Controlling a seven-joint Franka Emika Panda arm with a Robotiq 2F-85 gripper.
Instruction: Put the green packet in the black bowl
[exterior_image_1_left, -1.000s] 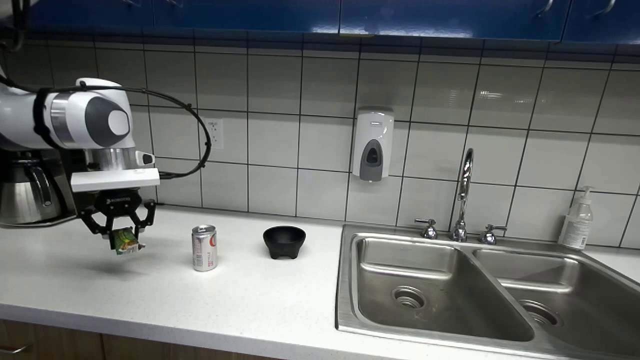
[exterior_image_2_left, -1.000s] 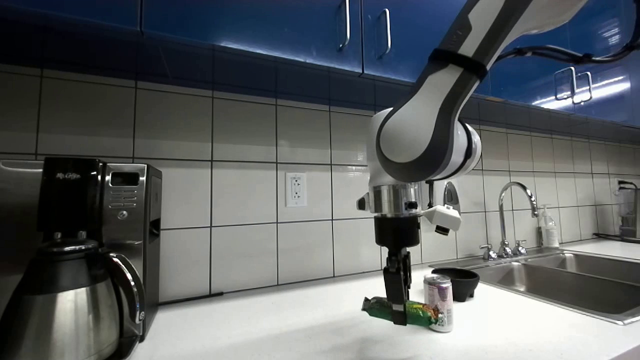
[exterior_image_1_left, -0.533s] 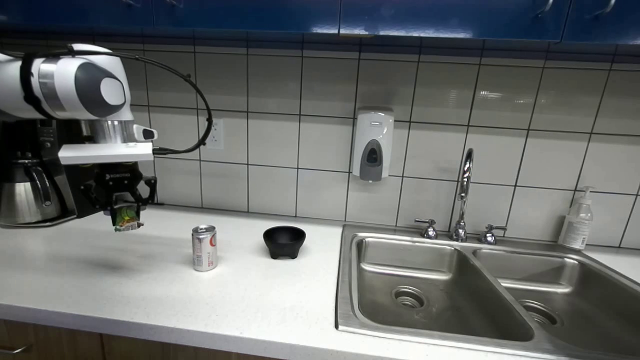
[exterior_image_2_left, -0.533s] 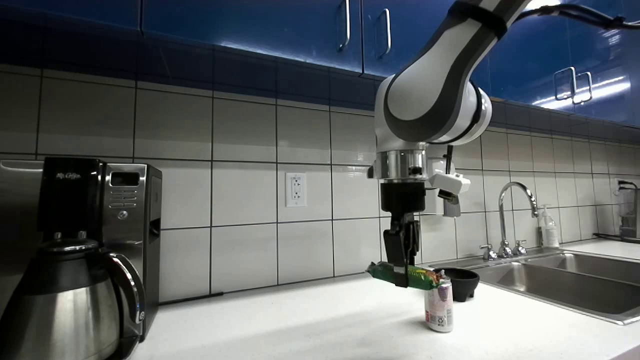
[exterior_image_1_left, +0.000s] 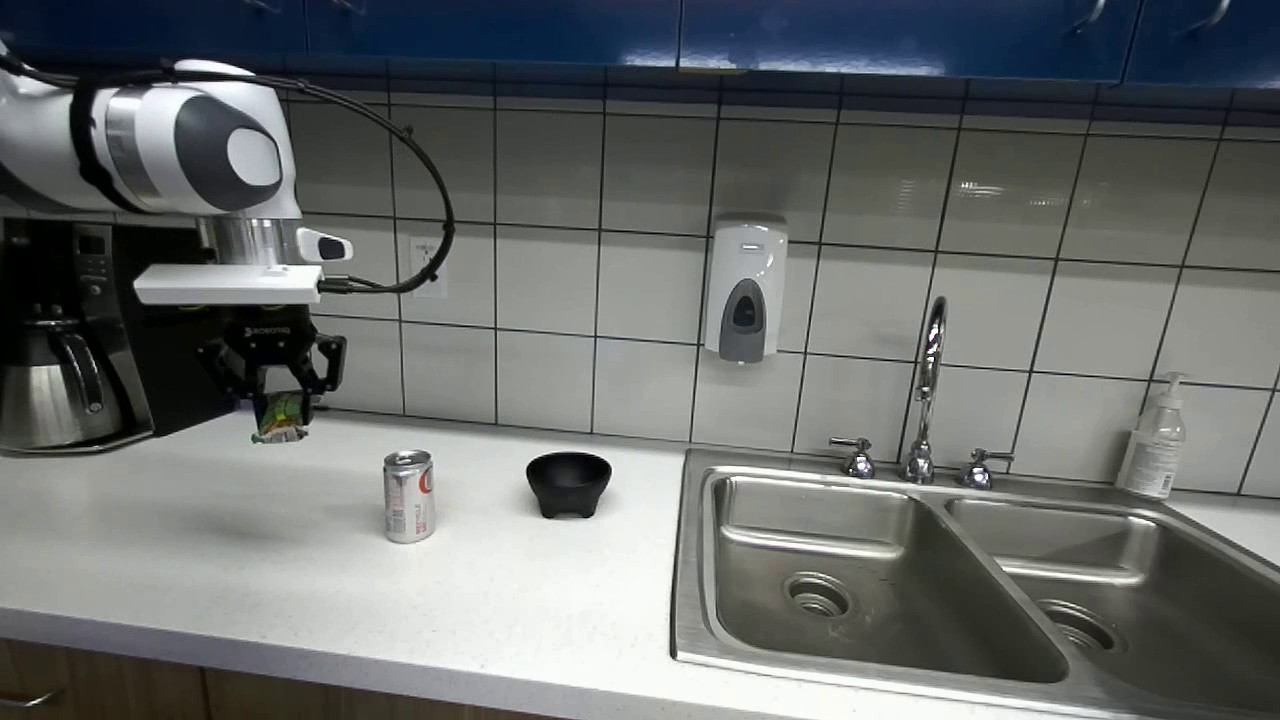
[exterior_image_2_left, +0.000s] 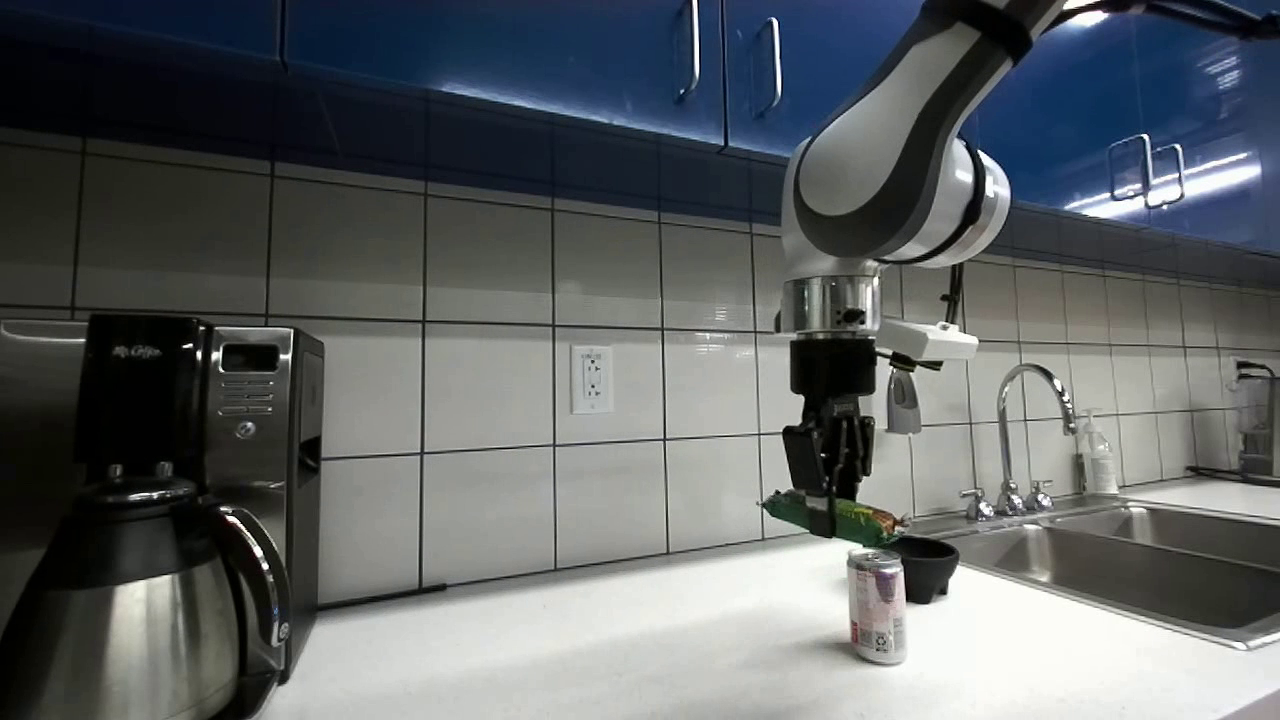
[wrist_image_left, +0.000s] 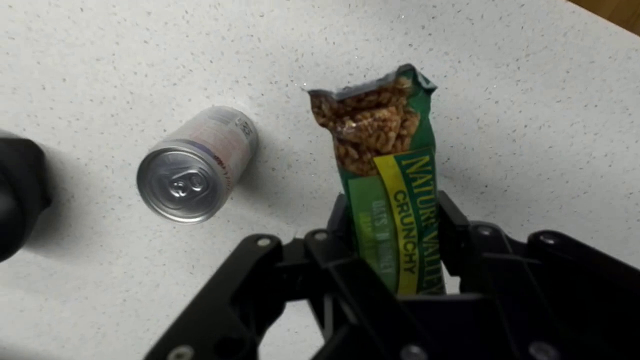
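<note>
My gripper is shut on the green packet, which it holds well above the counter. In the wrist view, the packet lies between both fingers, gripped across its width, with its brown-pictured end pointing away. The packet also shows in an exterior view, slightly tilted, one end above the can. The black bowl stands upright on the counter, to the right of the gripper and beyond the can in that view. It is partly hidden behind the can in an exterior view. Part of it shows at the wrist view's left edge.
A silver-and-red can stands upright between the gripper and the bowl; it is also in the wrist view. A steel sink lies right of the bowl. A coffee maker stands at the counter's far end.
My gripper has risen with the packet in it, then moved a little toward the can and bowl. The can and the bowl have not moved.
</note>
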